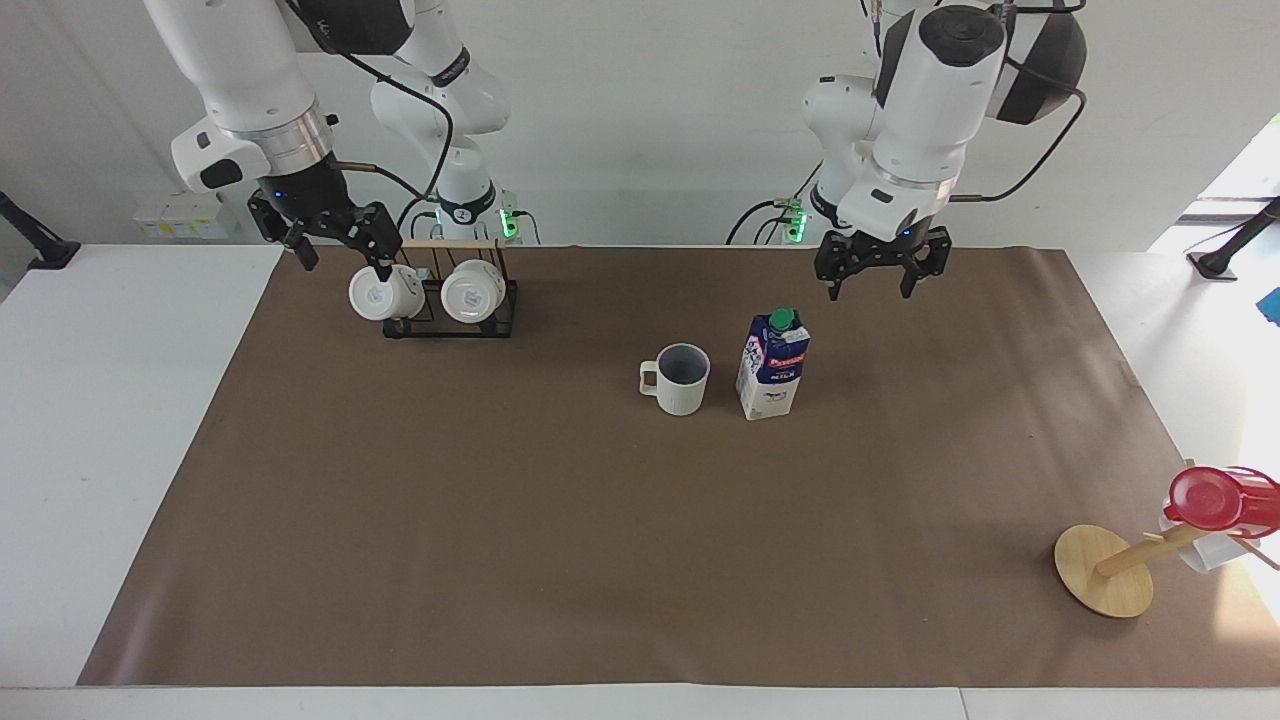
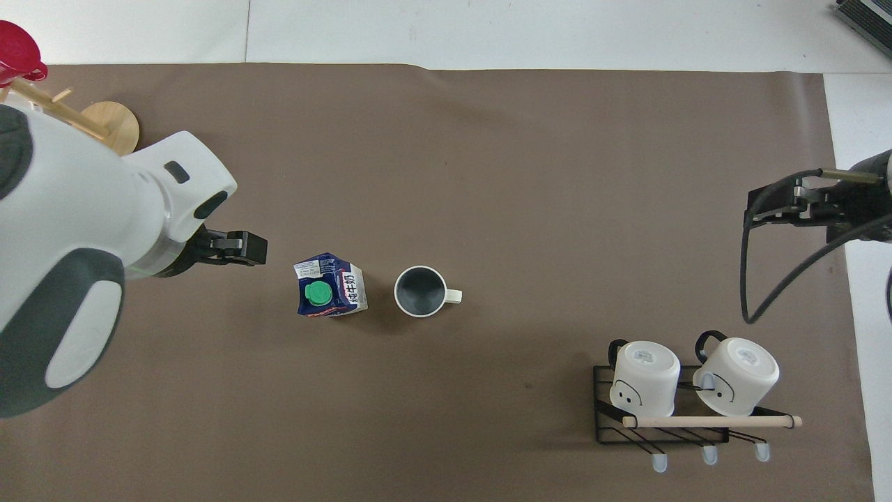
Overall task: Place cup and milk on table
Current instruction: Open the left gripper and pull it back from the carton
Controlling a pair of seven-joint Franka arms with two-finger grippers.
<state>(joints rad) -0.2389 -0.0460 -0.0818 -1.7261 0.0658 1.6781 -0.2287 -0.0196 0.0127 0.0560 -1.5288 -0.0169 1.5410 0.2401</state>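
The cup (image 1: 683,380), a cream-white mug with a dark inside, stands upright on the table's brown sheet (image 1: 500,550) near the middle. Its handle points toward the right arm's end. Beside it, toward the left arm's end, the milk (image 1: 773,365) stands upright with its green cap on top. Both also show in the overhead view, the milk (image 2: 329,295) next to the cup (image 2: 420,291). My left gripper (image 1: 868,288) hangs open and empty in the air, clear of the milk, toward the left arm's end. My right gripper (image 1: 342,268) waits open and empty over the sheet's edge at the right arm's end.
A black wire rack (image 1: 450,318) holding two white mugs with smiley faces stands close to the robots near the right arm. A tilted wooden mug stand (image 1: 1105,570) carrying a red cup (image 1: 1205,498) sits at the left arm's end, far from the robots.
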